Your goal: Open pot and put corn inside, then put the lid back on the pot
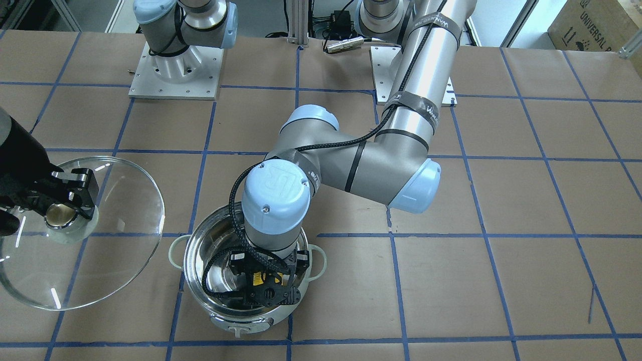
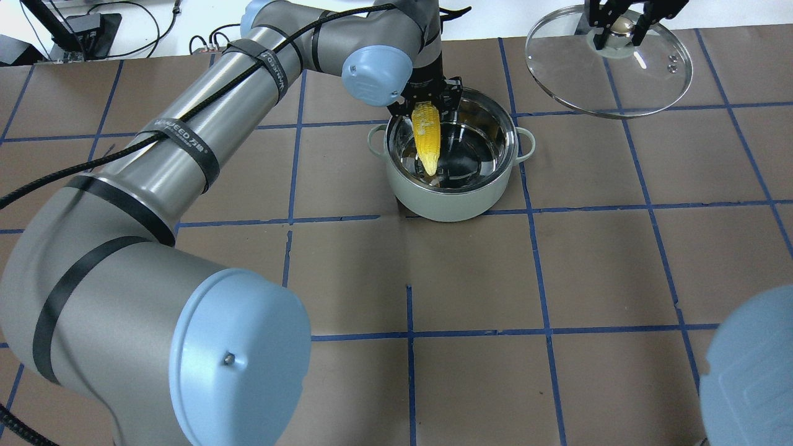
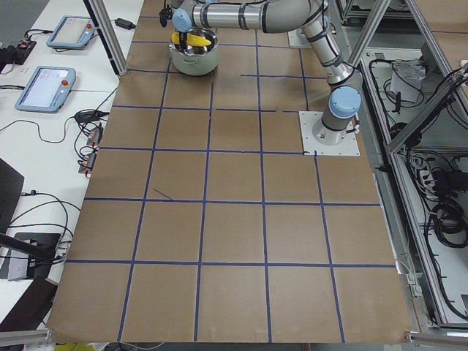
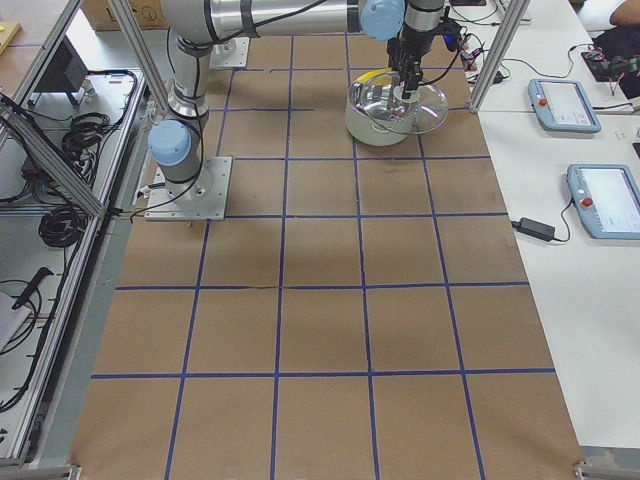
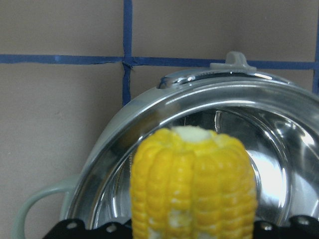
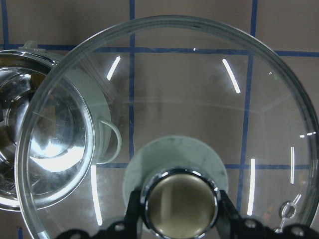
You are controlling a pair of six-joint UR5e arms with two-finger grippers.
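The pale mint pot (image 2: pixel 452 204) stands open on the table, its steel inside showing; it also shows in the front view (image 1: pixel 198 271), the left wrist view (image 5: pixel 124 149) and the right wrist view (image 6: pixel 45 149). My left gripper (image 2: pixel 427 105) is letting go of the yellow corn cob (image 2: pixel 427 139), which hangs tip-down inside the pot's mouth (image 5: pixel 194 184). My right gripper (image 2: pixel 622 28) is shut on the brass knob (image 6: pixel 182 201) of the clear glass lid (image 2: pixel 657 80), held in the air to the pot's side (image 1: pixel 125 200).
Brown paper with blue tape lines covers the table (image 2: pixel 557 279). The left arm's elbow (image 1: pixel 391 170) reaches across the middle. Both arm bases (image 1: pixel 175 65) stand at the robot's edge. Pendants and cables (image 4: pixel 565 105) lie off the table's far side.
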